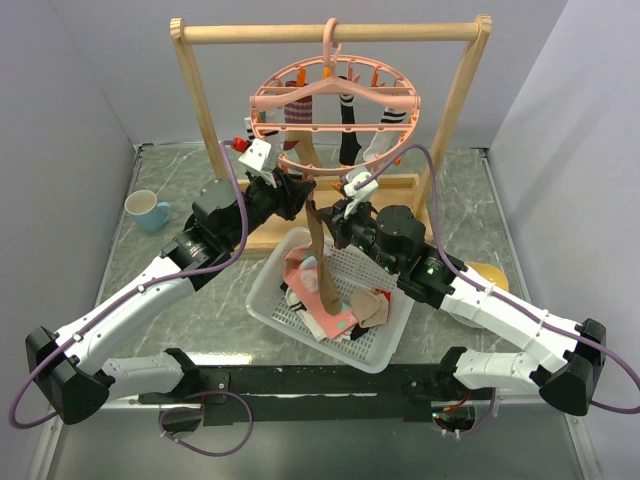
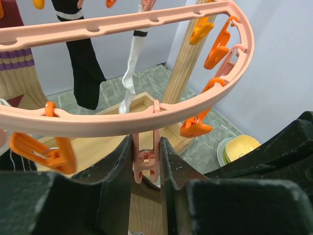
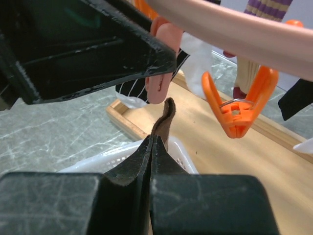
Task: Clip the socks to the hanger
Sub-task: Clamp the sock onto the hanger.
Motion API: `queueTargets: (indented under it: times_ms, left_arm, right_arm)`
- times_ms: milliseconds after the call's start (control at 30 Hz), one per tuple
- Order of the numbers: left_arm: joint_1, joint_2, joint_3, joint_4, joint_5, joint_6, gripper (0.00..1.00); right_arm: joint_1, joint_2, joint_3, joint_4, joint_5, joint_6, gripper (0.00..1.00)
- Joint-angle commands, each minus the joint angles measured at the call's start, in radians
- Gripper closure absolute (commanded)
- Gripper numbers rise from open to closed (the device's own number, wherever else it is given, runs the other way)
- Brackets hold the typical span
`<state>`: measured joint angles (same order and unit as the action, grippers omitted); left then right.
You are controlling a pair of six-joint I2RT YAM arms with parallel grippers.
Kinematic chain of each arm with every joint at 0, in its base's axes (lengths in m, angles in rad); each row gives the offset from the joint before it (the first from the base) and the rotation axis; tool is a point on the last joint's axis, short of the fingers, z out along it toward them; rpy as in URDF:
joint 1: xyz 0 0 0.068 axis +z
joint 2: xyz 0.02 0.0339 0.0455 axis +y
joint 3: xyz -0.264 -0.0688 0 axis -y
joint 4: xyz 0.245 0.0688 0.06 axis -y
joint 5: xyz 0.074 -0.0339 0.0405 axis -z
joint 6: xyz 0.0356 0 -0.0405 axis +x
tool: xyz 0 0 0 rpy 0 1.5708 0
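Note:
The salmon-pink ring hanger [image 1: 335, 100] hangs by its hook from the wooden rack. My left gripper [image 1: 298, 196] is at the ring's near rim, shut on a pink clip [image 2: 145, 164] that dangles from the hanger [image 2: 122, 122]. Just to its right, my right gripper [image 1: 338, 215] is shut on the top edge of a brown sock [image 1: 320, 255], which hangs down into the basket. In the right wrist view the sock's tip [image 3: 166, 115] stands just under the pink clip [image 3: 157, 88]. Black [image 2: 83, 68], white [image 2: 133, 73] and maroon striped [image 2: 17, 68] socks hang from the far clips.
A white mesh basket [image 1: 385, 345] with several loose socks sits below the grippers. The wooden rack [image 1: 330, 32] and its base stand behind. A teal mug [image 1: 148, 208] is at the left and yellow bowls [image 1: 485, 272] at the right. An orange clip [image 3: 239, 110] hangs beside the sock's tip.

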<state>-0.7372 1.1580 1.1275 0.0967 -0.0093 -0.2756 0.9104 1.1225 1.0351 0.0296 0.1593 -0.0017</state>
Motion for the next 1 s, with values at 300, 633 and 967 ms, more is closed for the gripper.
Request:
queueTargets:
  times_ms: [300, 633, 967]
  left_arm:
    - [-0.042, -0.001, -0.018, -0.058, -0.018, 0.015, 0.99]
    - [-0.042, -0.003, -0.017, -0.051, -0.031, 0.03, 0.99]
    - [-0.051, 0.016, -0.014, -0.057, -0.037, 0.036, 0.99]
  right_arm:
    - [-0.021, 0.016, 0.089, 0.073, -0.018, -0.012, 1.0]
    - [-0.038, -0.018, 0.056, 0.073, -0.003, -0.011, 1.0]
    - [-0.044, -0.027, 0.048, 0.089, -0.014, 0.0, 1.0]
